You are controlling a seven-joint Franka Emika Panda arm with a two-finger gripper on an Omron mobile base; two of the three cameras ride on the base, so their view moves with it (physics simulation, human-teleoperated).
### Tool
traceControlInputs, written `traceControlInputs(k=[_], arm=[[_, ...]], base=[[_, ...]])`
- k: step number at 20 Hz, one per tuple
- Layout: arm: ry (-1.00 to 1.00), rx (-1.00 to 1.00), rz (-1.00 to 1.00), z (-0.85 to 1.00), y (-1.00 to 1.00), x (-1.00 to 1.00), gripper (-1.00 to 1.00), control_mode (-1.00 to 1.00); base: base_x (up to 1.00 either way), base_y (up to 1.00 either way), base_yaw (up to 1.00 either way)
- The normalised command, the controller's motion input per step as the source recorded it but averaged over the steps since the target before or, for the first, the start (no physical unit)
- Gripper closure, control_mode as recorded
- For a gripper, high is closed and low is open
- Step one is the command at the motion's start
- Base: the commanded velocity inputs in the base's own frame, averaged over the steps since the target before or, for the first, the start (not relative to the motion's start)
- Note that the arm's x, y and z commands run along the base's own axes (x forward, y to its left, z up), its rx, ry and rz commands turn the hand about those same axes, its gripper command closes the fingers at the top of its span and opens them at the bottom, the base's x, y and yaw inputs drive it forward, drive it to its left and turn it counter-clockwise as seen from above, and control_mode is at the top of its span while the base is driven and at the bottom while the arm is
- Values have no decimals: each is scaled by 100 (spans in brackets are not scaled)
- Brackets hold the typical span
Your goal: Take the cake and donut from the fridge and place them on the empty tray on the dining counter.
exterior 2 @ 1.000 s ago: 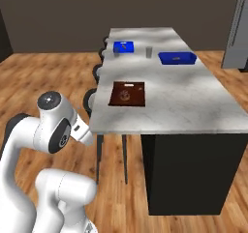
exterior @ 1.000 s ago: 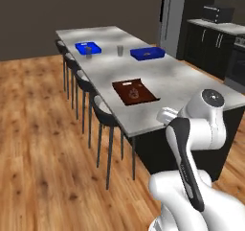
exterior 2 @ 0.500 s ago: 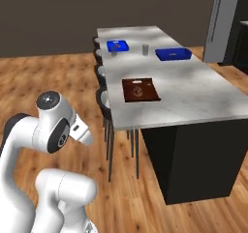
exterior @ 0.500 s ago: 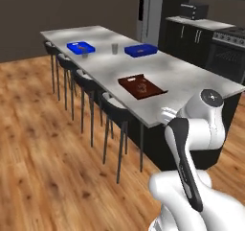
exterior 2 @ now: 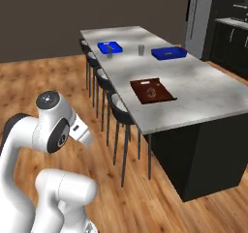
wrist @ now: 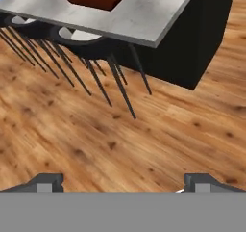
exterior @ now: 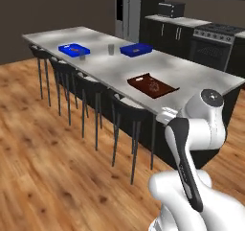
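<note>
**Base near the counter, fridge well apart**

Your two-finger gripper [wrist: 120, 184] hangs with jaws spread wide, empty, over wood floor. The flat reddish-brown tray [exterior: 152, 85] sits on the grey-white marbled dining counter [exterior 2: 203, 87]; a small dark item already seems to lie in it. The tall grey fridge [exterior: 127, 12] stands at twelve o'clock. Driving there, you could clip the dark stools [exterior: 125, 111].

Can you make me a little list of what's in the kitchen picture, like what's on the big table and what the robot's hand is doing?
table: dining counter, stools along one side
near end of table: reddish-brown tray with something small and dark on it
far end: two blue trays, a small grey cup between them
behind table: fridge
hand: open, holding nothing, over the wooden floor
</note>
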Motion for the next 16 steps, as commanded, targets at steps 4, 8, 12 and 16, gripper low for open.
traceControlInputs(k=[4,8,12,16], arm=[[0,0,0,0,0,0,-100,100],[0,0,0,0,0,0,-100,100],[0,0,0,0,0,0,-100,100],[0,0,0,0,0,0,-100,100]], base=[[44,93,-33],[41,96,-34],[46,100,-34],[51,100,-35]])
